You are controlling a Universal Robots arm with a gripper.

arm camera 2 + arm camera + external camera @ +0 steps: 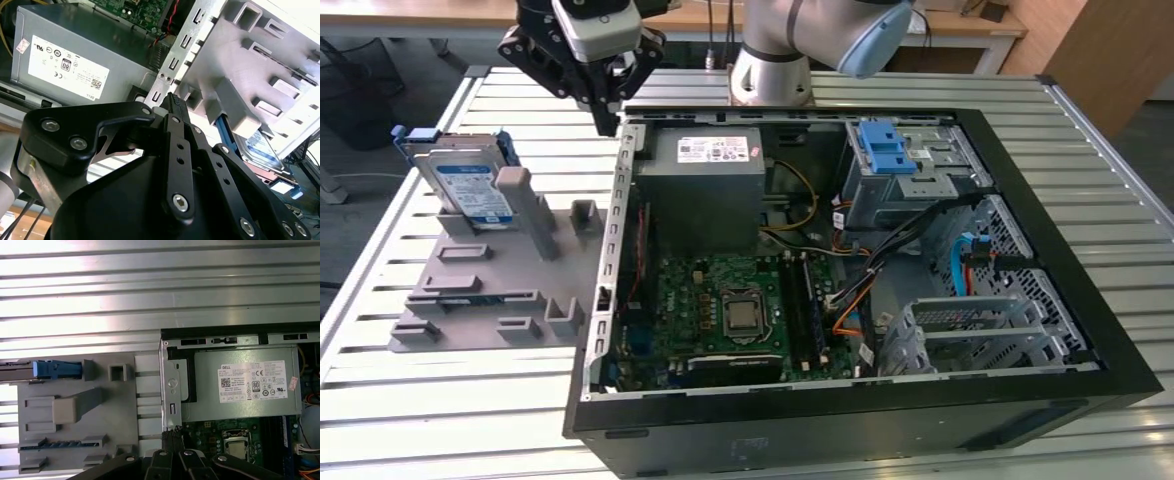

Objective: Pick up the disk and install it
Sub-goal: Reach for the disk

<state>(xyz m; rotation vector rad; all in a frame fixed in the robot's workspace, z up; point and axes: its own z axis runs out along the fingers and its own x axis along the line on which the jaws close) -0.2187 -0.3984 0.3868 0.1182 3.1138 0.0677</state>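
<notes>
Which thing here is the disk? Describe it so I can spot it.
Start at the open black computer case; to the exterior view's left of it lies a grey plastic rack. The disk stands on edge in that rack: a silver slab with a white-and-blue label and blue frame, unlike the plain grey posts beside it.

Black tool (604, 124) (silver screws (180, 201)), grey arm (771, 60)

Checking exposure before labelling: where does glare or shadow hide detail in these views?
First wrist view: the table slats glare in near-white bands. Second wrist view: the grey holder partly washes out to white, with the gripper dark in front. Exterior view: even light, no glare on the disk; the case interior is somewhat shaded.
</notes>
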